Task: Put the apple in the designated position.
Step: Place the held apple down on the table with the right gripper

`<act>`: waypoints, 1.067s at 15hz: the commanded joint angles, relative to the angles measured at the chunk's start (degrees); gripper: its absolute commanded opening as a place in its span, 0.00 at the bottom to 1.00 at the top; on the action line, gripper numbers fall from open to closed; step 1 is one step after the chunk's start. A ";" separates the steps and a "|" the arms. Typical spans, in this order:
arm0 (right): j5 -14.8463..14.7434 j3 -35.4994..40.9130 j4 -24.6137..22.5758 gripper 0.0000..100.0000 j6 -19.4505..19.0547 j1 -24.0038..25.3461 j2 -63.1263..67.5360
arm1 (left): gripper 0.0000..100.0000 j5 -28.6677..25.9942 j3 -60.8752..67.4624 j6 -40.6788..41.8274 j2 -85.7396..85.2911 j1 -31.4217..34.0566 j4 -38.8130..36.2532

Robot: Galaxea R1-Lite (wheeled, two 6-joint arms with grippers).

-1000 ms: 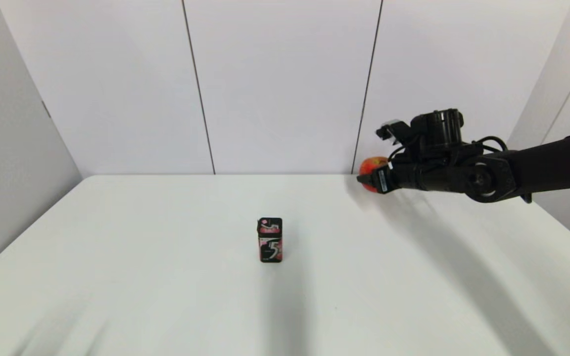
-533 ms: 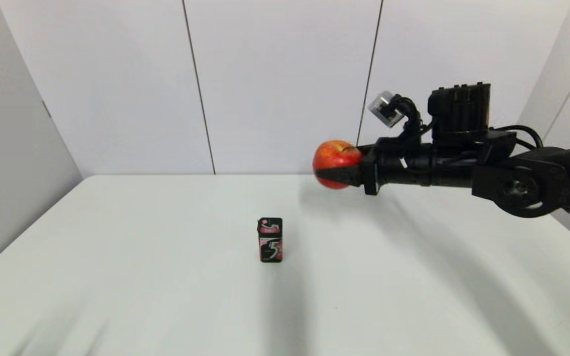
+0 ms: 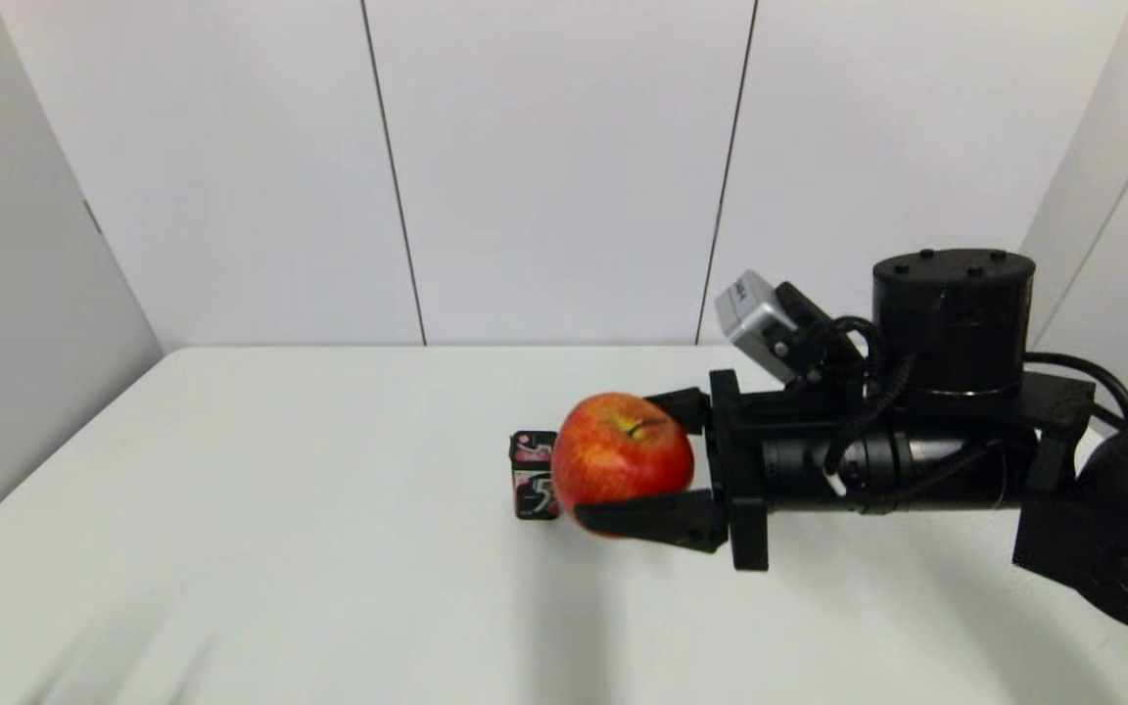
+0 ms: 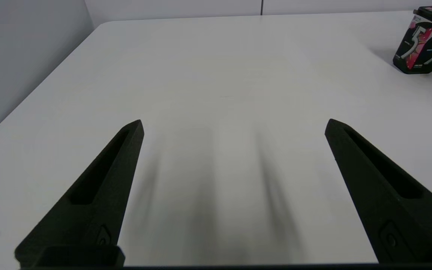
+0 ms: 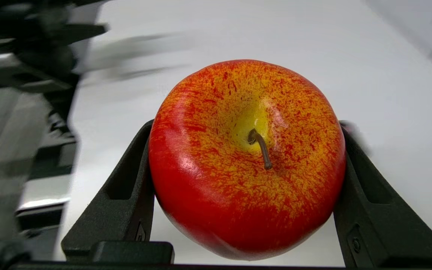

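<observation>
Over at the robot's left, well clear of the action: left tool (image 4: 233,127), black fingers spread wide above the bare white table (image 3: 280,548), gripping nothing, parked out of the head view.

Near the table's middle: small black-and-pink box (image 3: 531,477), upright, marked with a large "5" on its face; finer print on it too small to read. Seen in the left wrist view as well, off toward the far corner of that tool's outlook.

Just beside the box, on the robot's right of it and overlapping it in the head view: round red apple with yellow streaks and a yellow-green patch around a short dark stem (image 3: 623,456), pinched between the two black fingers of the right tool (image 3: 657,460), stem end roughly upward, turned toward the wrist camera. Held above the table, not resting on it; whether touching the box or only in front of it cannot be told.

Further right: right arm reaching in level, long axis across the table toward the box.

Judged: carrying step, apple close to the box, likely lowering and release next. No marked target spot visible. Risk of nudging the box over.
</observation>
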 commanded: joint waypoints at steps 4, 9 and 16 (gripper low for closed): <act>-13.03 4.28 -11.65 0.00 0.04 6.97 11.74 | 1.00 0.00 0.01 0.01 0.07 0.00 -0.02; -13.38 3.57 -12.00 0.00 -0.22 6.89 16.13 | 1.00 0.00 0.01 0.01 0.07 0.00 -0.02; -13.38 2.70 -12.09 0.00 0.30 6.89 16.31 | 1.00 0.00 0.01 0.01 0.07 0.00 -0.02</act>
